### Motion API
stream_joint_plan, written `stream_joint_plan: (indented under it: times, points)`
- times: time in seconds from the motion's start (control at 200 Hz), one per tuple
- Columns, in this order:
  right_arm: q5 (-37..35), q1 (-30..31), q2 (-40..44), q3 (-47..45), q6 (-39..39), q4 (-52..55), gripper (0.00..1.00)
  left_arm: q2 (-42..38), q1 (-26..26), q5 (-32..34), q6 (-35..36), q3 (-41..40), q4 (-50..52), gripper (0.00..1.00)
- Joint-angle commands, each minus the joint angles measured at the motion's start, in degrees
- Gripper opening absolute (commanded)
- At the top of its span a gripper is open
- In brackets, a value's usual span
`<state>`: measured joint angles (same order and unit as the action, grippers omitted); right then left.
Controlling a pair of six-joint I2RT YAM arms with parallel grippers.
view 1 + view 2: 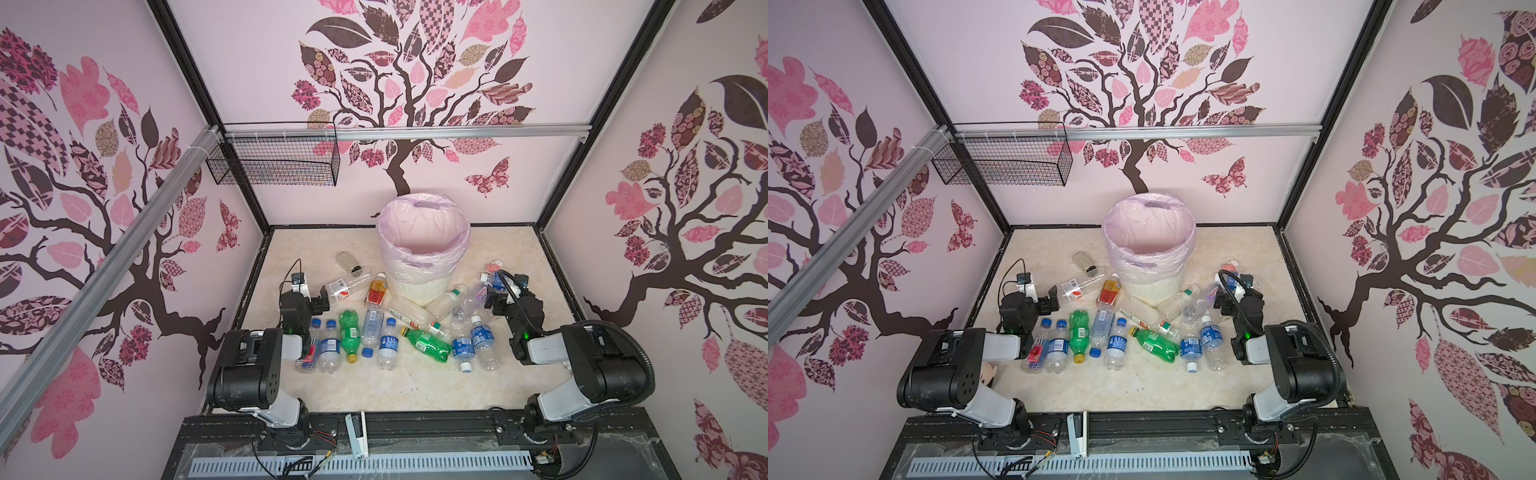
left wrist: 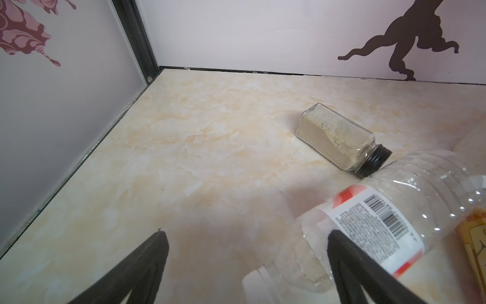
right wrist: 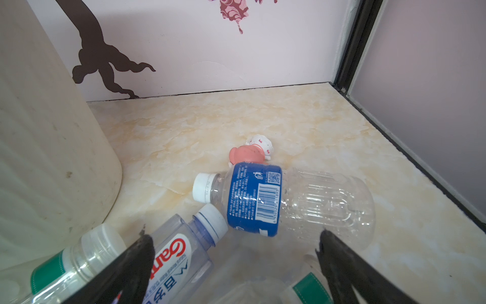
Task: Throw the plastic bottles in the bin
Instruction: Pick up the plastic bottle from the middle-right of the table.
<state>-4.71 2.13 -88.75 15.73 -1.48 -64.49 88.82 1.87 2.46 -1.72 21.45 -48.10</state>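
Several plastic bottles lie scattered on the marble tabletop before the bin (image 1: pixel 419 291), a white ribbed basket with a pale pink liner. Among them are a green one (image 1: pixel 350 334) and an orange-labelled one (image 1: pixel 377 293). My left gripper (image 1: pixel 323 301) (image 2: pixel 247 237) is open beside a clear bottle with a red and white label (image 2: pixel 389 218), one finger over its shoulder. My right gripper (image 1: pixel 493 305) (image 3: pixel 234 237) is open low over a clear red-lettered bottle (image 3: pixel 173 252), and a blue-labelled bottle (image 3: pixel 284 200) lies just beyond. The bin wall (image 3: pixel 47 147) stands close by.
A brownish jar with a black lid (image 2: pixel 342 139) lies against the red-labelled bottle. A small pink toy (image 3: pixel 249 152) sits behind the blue-labelled bottle. A black wire basket (image 1: pixel 274 160) hangs on the back wall. Walls close in the table on three sides.
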Motion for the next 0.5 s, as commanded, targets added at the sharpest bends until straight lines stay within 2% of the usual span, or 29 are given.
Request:
stream_joint_plan:
  times: [0.0,0.495]
  points:
    - [-0.47,-0.1,-0.72,1.3,-0.55,-0.86,1.0,0.42,-0.11,0.18,-0.03,1.22,-0.34,0.98]
    - [-0.45,-0.11,-0.66,1.32,-0.55,-0.73,1.0,0.48,0.33,-0.44,-0.26,1.27,-0.24,0.98]
